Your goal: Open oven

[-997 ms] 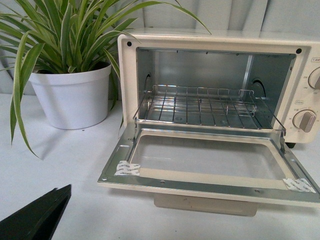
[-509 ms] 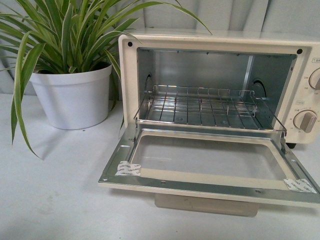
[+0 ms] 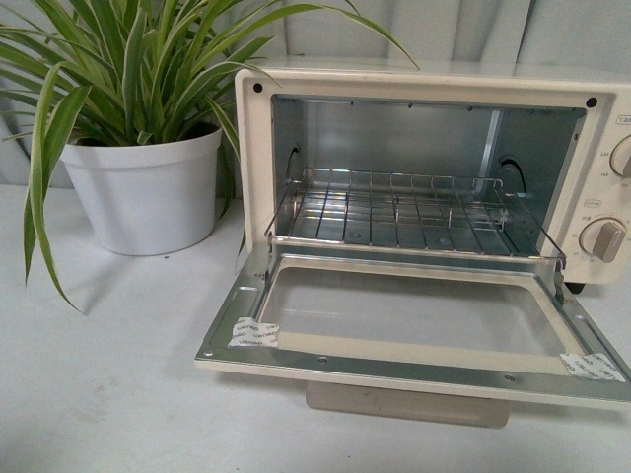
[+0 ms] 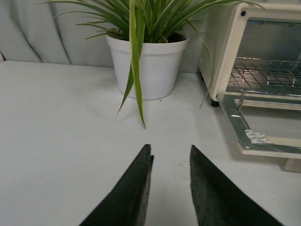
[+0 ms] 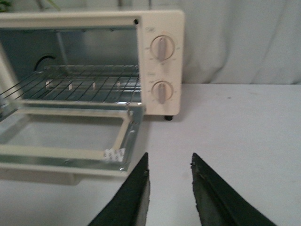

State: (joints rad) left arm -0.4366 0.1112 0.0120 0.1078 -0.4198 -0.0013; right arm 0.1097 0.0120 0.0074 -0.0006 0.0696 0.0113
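Note:
The cream-white oven [image 3: 258, 158] stands on the table with its glass door [image 3: 409, 317] folded down flat toward me. Its wire rack [image 3: 399, 212] and metal interior are exposed, and the pale bar handle [image 3: 406, 404] hangs under the door's front edge. Two round knobs [image 5: 162, 47] sit on its right panel. My left gripper [image 4: 170, 153] is open over bare table, well left of the oven [image 4: 225, 52]. My right gripper [image 5: 169, 160] is open too, just off the door's right front corner [image 5: 123, 155]. Neither gripper shows in the front view.
A white pot [image 3: 148, 192] with a long-leaved green plant [image 3: 128, 69] stands left of the oven, its leaves drooping over the table [image 3: 108, 394]. A grey curtain hangs behind. The table surface [image 5: 235, 132] stretches right of the oven.
A dark gripper finger at the bottom left of the front view one second ago has withdrawn out of that view. The oven door stays down.

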